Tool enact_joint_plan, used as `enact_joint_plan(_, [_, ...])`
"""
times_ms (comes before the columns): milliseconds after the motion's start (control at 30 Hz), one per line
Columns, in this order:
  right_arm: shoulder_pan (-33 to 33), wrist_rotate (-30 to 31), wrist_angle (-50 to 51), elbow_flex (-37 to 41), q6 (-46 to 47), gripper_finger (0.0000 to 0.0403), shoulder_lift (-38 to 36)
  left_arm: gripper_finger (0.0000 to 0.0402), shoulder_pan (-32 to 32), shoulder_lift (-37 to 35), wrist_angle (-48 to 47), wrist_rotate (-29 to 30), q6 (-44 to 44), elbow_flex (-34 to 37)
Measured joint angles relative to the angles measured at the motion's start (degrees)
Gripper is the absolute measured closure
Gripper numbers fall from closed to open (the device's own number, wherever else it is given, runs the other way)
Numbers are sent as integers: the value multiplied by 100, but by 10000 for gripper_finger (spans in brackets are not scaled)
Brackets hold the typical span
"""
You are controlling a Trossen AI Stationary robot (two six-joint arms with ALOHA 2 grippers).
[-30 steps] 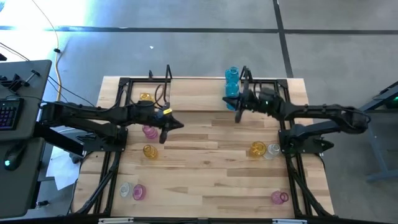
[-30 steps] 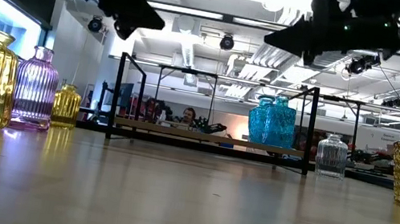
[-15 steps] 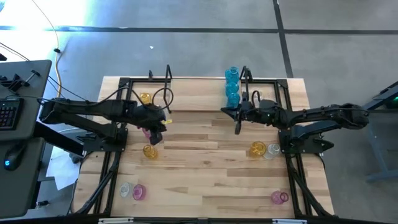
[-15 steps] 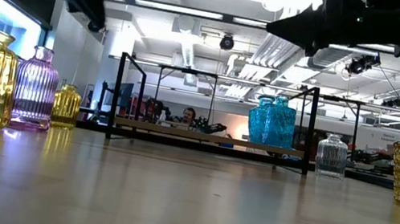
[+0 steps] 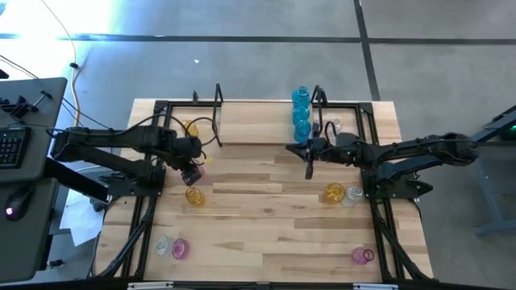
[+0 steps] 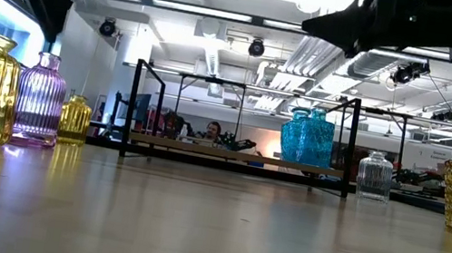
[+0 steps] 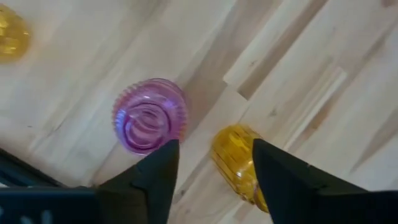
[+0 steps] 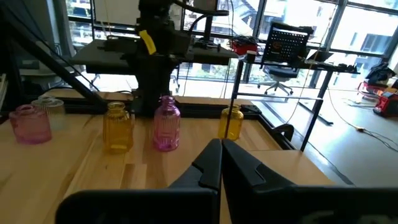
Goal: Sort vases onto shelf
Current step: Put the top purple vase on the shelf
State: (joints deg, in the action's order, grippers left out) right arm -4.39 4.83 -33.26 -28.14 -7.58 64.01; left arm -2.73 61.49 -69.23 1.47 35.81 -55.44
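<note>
We hold our left gripper above the table, fingers spread and grasping nothing. Looking down past them, we see a pink vase standing upright just beside one finger and an amber vase between the two fingers, both clear of the pads. From above, that pink vase sits right by the gripper, with the amber one just nearer the front edge.

Our right gripper hovers mid-table in front of the shelf, fingers pressed together on nothing.

On the shelf's right end stand the blue vases in a short row, a clear vase close by, and a small amber vase near the left end. Other vases are loose on the table: an amber and clear pair at the right, a pink one at the front right, and a clear and pink pair at the front left.
</note>
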Motion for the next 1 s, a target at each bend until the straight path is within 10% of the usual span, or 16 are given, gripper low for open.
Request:
enact_joint_plan(467, [7, 1, 87, -2, -24, 403, 4, 166, -484, 689, -275, 434, -573, -6])
enact_joint_plan(1000, [7, -10, 133, -4, -37, 403, 7, 252, -567, 723, -308, 467, -741, -130])
